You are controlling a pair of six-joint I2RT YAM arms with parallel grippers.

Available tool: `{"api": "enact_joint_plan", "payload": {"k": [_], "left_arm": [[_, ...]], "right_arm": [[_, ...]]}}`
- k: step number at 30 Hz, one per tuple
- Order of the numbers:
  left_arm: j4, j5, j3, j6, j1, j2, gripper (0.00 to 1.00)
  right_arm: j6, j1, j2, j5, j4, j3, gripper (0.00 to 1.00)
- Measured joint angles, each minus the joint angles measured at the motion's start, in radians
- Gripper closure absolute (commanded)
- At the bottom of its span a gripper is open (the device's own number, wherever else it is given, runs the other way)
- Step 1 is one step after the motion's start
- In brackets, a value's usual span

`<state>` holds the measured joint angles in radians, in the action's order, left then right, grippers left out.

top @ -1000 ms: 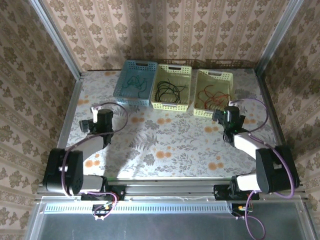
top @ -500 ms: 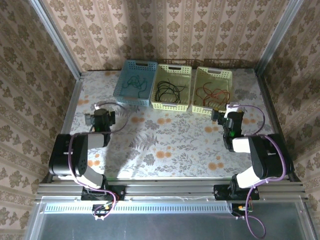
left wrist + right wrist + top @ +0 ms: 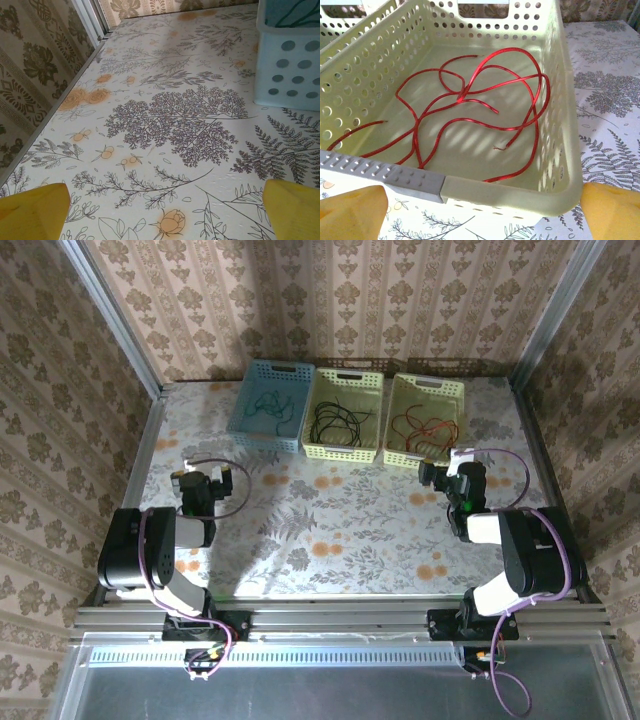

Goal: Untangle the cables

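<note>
Tabletop [image 3: 340, 520] is carrying three baskets in a row across the upper middle of the overhead frame: blue basket [image 3: 262, 444], middle basket [image 3: 340, 454], right-hand basket [image 3: 404, 462]. The cables are lying sorted by colour: green cable [image 3: 268, 405] in the blue, black cables [image 3: 338, 422] in the middle, red cables [image 3: 470, 95] in the right-hand one.

Right tool [image 3: 445, 472] is hanging released, jaws spread wide, just short of that basket's near wall. In its wrist view the red loops are lying straight ahead beyond the wall, sprawling from lower left toward upper right.

Left tool [image 3: 204, 480], likewise spread and gripping nothing, is facing bare tabletop, with the blue basket sitting at the upper right of its view.

I am judging the right arm nearer to the red cables. The red strands are crossing, possibly knotted; too fine to tell.
</note>
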<state>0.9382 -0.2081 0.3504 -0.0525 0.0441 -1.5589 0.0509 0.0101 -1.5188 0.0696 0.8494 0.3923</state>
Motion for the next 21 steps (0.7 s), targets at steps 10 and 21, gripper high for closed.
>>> {"api": "enact_joint_plan", "payload": {"k": [10, 21], "left_arm": [[0.013, 0.003, 0.0, 0.0, 0.0, 0.0, 0.0], [0.013, 0.003, 0.001, 0.0, 0.0, 0.0, 0.0]], "right_arm": [[0.0, 0.001, 0.0, 0.0, -0.004, 0.0, 0.0], [-0.001, 0.001, 0.0, 0.0, -0.004, 0.0, 0.0]]}}
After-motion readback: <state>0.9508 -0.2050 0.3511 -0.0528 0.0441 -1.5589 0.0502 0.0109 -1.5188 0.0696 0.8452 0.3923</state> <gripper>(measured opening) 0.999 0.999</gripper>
